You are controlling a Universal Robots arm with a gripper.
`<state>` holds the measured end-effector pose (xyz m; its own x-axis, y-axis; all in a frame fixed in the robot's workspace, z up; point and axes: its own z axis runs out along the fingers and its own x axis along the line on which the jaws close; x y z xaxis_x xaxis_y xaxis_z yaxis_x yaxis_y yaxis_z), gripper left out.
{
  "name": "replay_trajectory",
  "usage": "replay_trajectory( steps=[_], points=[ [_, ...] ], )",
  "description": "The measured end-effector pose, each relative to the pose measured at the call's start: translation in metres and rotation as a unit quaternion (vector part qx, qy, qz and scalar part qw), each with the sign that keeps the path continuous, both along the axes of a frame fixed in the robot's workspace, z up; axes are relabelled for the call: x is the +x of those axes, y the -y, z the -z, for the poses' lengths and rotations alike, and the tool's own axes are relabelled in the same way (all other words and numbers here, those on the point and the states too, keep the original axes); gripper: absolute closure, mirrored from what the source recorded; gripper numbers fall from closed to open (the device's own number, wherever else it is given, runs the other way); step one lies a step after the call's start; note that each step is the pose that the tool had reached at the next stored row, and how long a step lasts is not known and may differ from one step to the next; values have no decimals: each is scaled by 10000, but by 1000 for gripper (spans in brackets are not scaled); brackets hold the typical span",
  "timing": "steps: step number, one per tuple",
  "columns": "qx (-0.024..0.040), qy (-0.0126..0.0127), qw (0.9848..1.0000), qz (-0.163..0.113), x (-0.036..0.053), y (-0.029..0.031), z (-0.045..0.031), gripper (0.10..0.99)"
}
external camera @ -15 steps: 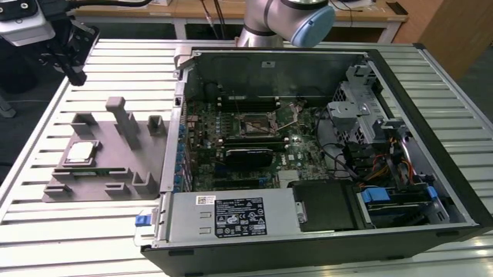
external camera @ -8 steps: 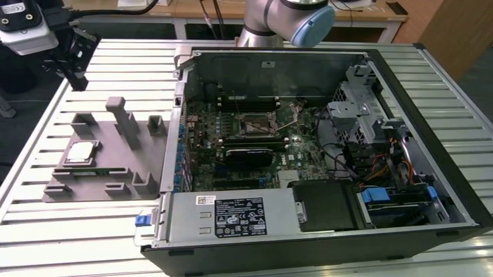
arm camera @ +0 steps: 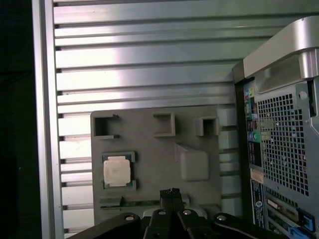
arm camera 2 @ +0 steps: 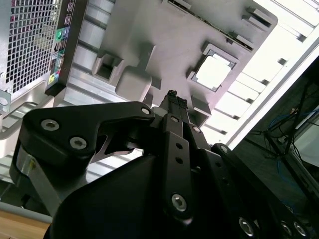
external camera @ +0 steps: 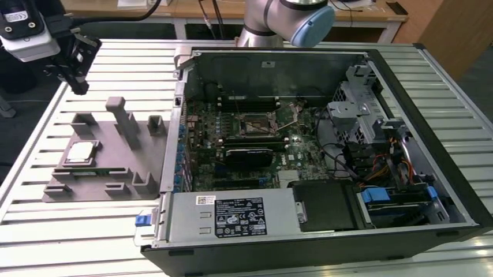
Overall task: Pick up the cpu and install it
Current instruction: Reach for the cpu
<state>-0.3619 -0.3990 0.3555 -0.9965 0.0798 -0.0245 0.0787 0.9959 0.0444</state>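
We hover over the tray [arm camera: 149, 147], cpu [arm camera: 117, 171] unpicked.
Jaws narrow, empty; best to centre squarely over the cpu and widen them before descending.

Beyond my ribbed metal bench [external camera: 454, 81], a wooden desk [external camera: 370, 14] runs at twelve o'clock; a brown cabinet [external camera: 454, 32] stands at two.

Light: bright, even, from overhead.
Glare: white bands across the counter [arm camera: 144, 74], first wrist view; cpu [arm camera 2: 213, 73] top washed out, second wrist view.
Shadow: claw [arm camera 2: 172, 97] near-black; computer case [external camera: 254, 135] interior dim.
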Motion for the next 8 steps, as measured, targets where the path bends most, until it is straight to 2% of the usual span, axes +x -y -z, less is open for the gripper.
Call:
replay_trajectory(
  steps=[8],
  points=[
    [0, 0, 10000, 0, -20, 0, 62, 980]
  ],
)
